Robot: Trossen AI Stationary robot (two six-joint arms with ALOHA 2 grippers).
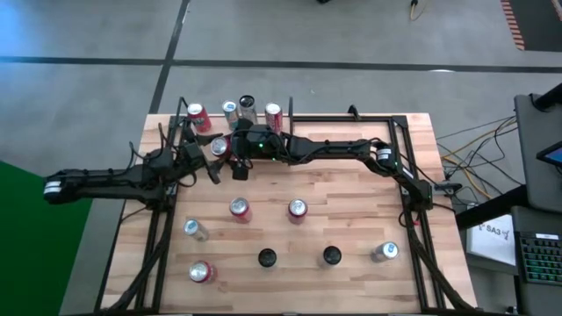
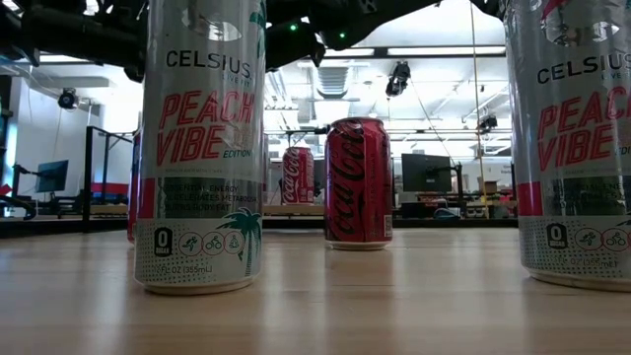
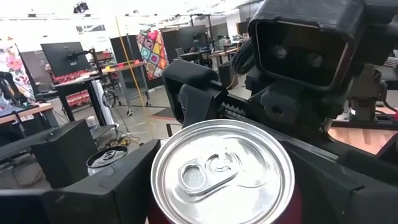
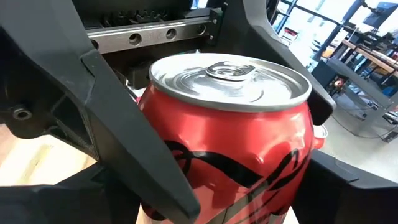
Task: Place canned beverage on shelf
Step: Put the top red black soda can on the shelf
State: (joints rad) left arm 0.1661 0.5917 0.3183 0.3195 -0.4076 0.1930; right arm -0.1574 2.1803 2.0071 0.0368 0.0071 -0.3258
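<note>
Both pincers meet at one red can (image 1: 219, 147) near the far left part of the wooden surface (image 1: 351, 219). The right pincer (image 1: 235, 154) reaches across from the right side and pinches the red can, its dark fingers (image 4: 124, 149) pressed against the can's sides in the right wrist view. The left pincer (image 1: 211, 158) comes in from the left, and its fingers (image 3: 112, 186) stand on either side of the same can, whose silver lid fills the left wrist view; whether they already press on it or only flank it I cannot tell.

The shelf (image 1: 272, 211) is the light plank board edged with thin black rods, and it carries the standing cans. Along its far edge stand a red can (image 1: 198, 117), two silver cans (image 1: 232, 110) and (image 1: 247, 105), and another red can (image 1: 273, 116). Nearer the middle stand two red cans (image 1: 240, 209) and (image 1: 297, 209). Closer to the front are a silver can (image 1: 193, 230), a red can (image 1: 201, 273), two dark-topped cans (image 1: 267, 258) and (image 1: 331, 255), and a silver can (image 1: 385, 252).

In the low view, two tall pale cans (image 2: 202, 148) and (image 2: 572, 148) stand close to the camera, with a red cola can (image 2: 358, 182) between them farther back, all upright.
</note>
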